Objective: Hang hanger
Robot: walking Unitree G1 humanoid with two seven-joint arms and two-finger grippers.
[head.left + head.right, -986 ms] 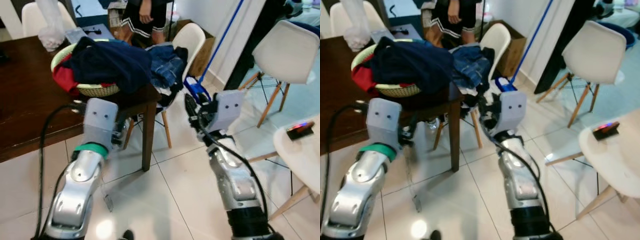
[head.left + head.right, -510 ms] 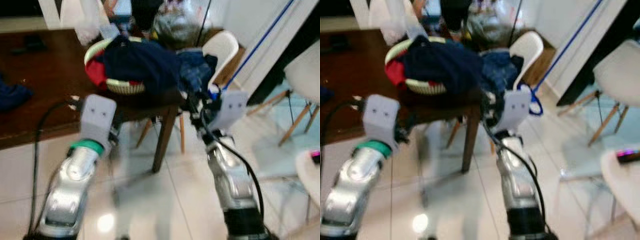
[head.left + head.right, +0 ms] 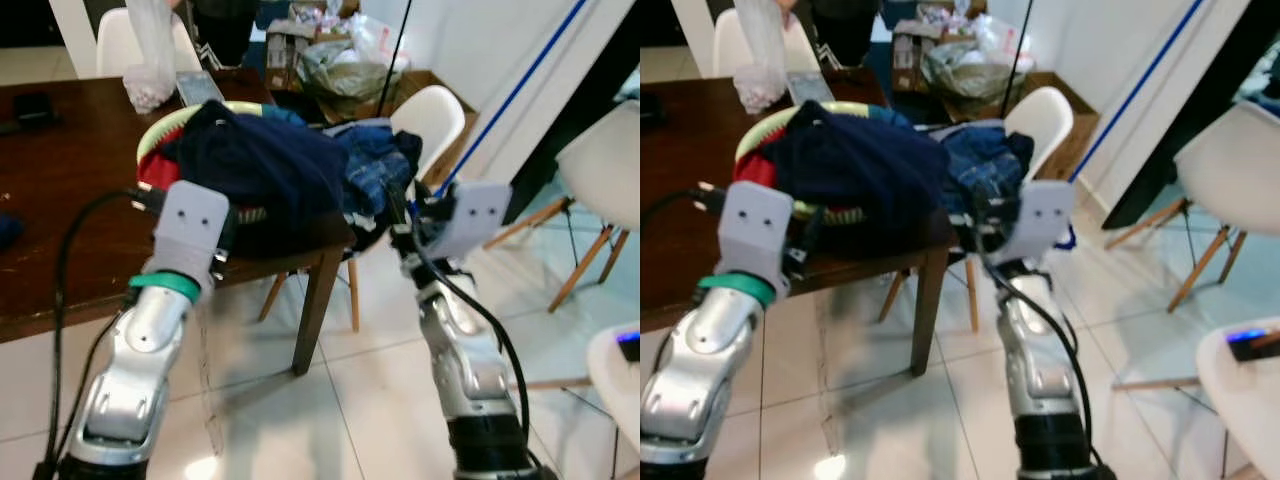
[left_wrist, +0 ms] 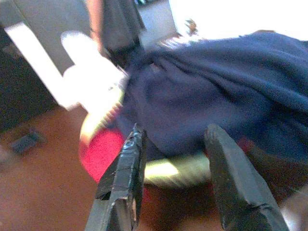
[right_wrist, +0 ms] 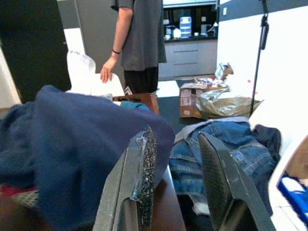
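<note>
Left eye view: basket (image 3: 160, 150) holds navy garment (image 3: 255, 165); both hands (image 4: 171, 185) (image 5: 175, 180) parted, empty.

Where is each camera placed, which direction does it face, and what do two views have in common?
Left eye and right eye views: on the head, looking forward and down at the dark brown wooden table with the woven laundry basket; both silver arms show.
Left wrist view: along the left gripper, open, toward the dark navy garment.
Right wrist view: along the right gripper, open, toward the blue denim jeans and a standing person.
Shared: both wrist views see the navy garment.
</note>
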